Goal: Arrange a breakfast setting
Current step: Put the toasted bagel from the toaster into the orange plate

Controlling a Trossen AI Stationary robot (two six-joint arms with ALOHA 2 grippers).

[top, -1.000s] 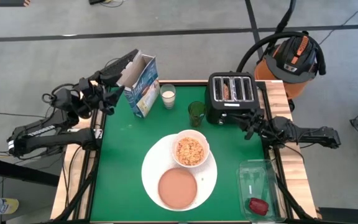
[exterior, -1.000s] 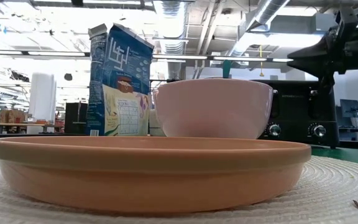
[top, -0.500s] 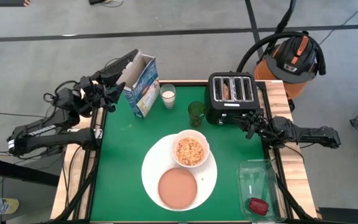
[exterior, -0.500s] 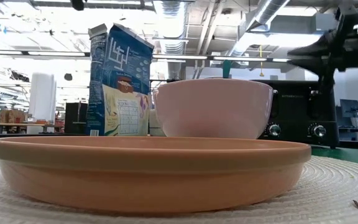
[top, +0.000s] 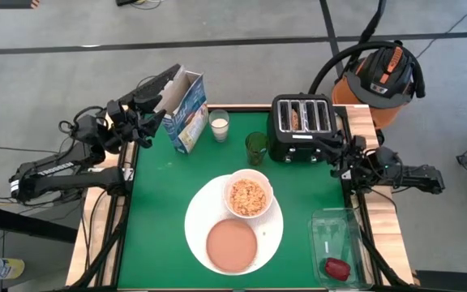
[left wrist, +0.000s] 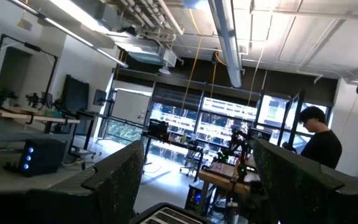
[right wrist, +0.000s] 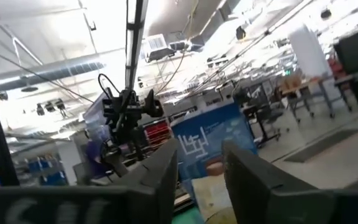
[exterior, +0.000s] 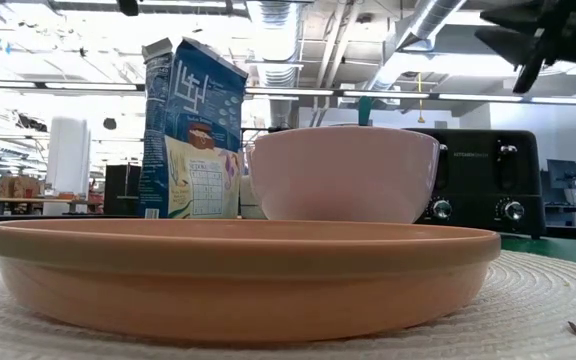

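A large white placemat lies on the green mat. On it stand a white bowl of cereal and a salmon-pink plate. The blue cereal box stands upright and open at the far left. It also shows in the low view. A dark-red item lies in the clear tray. Something tan shows in a toaster slot. I see no spoon. My left gripper is open and empty, left of the box. My right gripper is open and empty, raised beside the toaster's near right corner.
The black toaster stands at the far right. A glass of milk and a green cup stand between it and the box. The clear tray lies at the near right corner. An orange shop vacuum stands beyond the table.
My right gripper has risen and drawn back toward the table's right edge, away from the toaster's front, and has tipped upward. It has stayed empty. Nothing on the table has moved.
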